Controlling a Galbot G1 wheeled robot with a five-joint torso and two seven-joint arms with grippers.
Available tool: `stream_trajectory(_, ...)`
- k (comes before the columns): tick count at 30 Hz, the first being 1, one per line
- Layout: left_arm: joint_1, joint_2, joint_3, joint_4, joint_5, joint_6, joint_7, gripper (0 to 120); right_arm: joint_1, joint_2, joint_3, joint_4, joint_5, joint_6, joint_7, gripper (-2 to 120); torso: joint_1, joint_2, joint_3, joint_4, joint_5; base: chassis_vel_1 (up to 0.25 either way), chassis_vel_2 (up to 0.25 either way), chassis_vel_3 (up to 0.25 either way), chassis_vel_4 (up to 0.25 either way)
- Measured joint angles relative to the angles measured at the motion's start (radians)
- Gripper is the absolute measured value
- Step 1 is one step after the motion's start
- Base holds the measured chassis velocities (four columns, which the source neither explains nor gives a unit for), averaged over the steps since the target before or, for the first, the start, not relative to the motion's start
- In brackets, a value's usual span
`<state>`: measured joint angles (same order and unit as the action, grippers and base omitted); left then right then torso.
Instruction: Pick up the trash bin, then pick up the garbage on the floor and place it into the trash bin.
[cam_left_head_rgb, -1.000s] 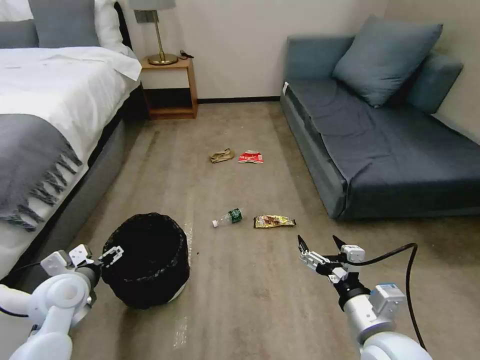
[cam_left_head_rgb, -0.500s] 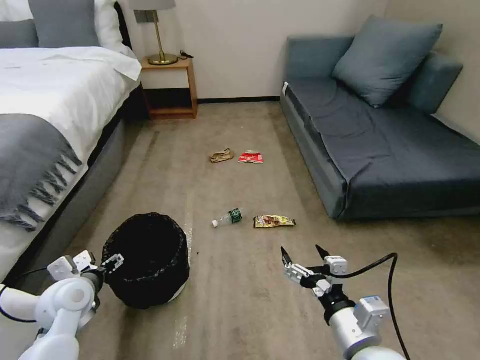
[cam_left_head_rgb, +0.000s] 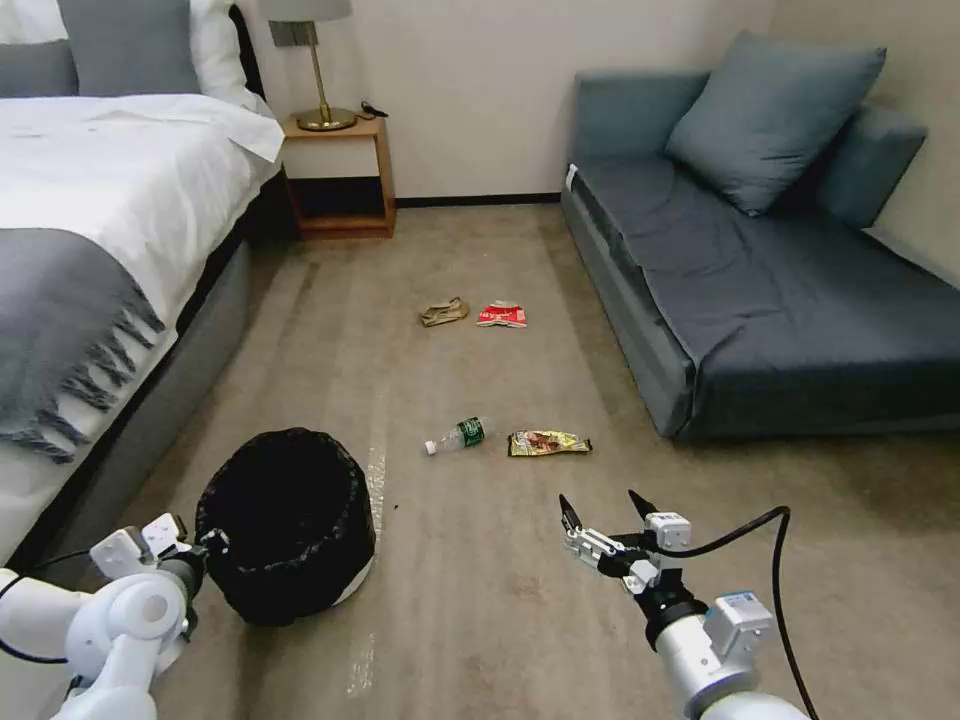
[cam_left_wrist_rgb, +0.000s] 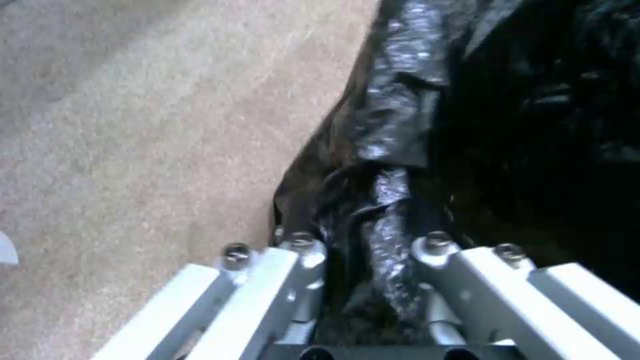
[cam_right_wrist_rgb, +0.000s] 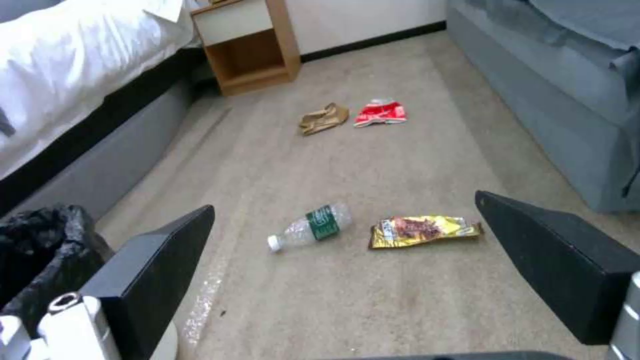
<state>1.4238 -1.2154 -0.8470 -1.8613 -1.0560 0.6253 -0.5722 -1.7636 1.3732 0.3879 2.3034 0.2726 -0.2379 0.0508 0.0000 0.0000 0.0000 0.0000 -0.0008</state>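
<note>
I have the left hand clamped on the crinkled black bag at the rim of the round bin, which sits on the carpet beside the bed. My right hand hangs wide above the carpet near the clear bottle and glossy wrapper.
</note>
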Motion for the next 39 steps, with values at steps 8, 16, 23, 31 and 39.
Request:
stream_trajectory(8,0.017,0.002,-0.023,-0.051,0.067,-0.036,0.005,4,-0.002,-0.003,0.0,0.024,0.063,-0.068,0.003,100,0.0,0.0,0.0,-0.0001,0.0007,0.0,0.0,0.0,0.0)
stream_trajectory(16,0.071,-0.006,-0.031,-0.064,0.409,-0.157,0.071,3,0.01,-0.003,-0.016,0.029,0.113,-0.051,0.006,100,0.0,0.0,0.0,0.0001,0.0008,0.0,0.0,0.0,0.0)
stream_trajectory(23,0.155,-0.024,-0.039,-0.09,0.613,-0.276,0.096,3,0.018,-0.005,-0.034,0.039,0.202,-0.013,0.006,100,0.0,0.0,0.0,0.0002,0.0008,0.0,0.0,0.0,0.0)
stream_trajectory(31,0.222,-0.035,-0.038,-0.135,0.692,-0.337,0.119,3,0.013,-0.003,-0.049,0.033,0.218,-0.004,0.041,100,0.0,0.0,0.0,0.0001,0.0007,0.0,0.0,0.0,0.0)
stream_trajectory(39,0.265,-0.043,-0.038,-0.173,0.72,-0.363,0.137,3,0.002,0.0,-0.055,0.026,0.212,0.029,0.043,100,0.0,0.0,0.0,0.0,0.0008,0.0,0.0,0.0,0.0)
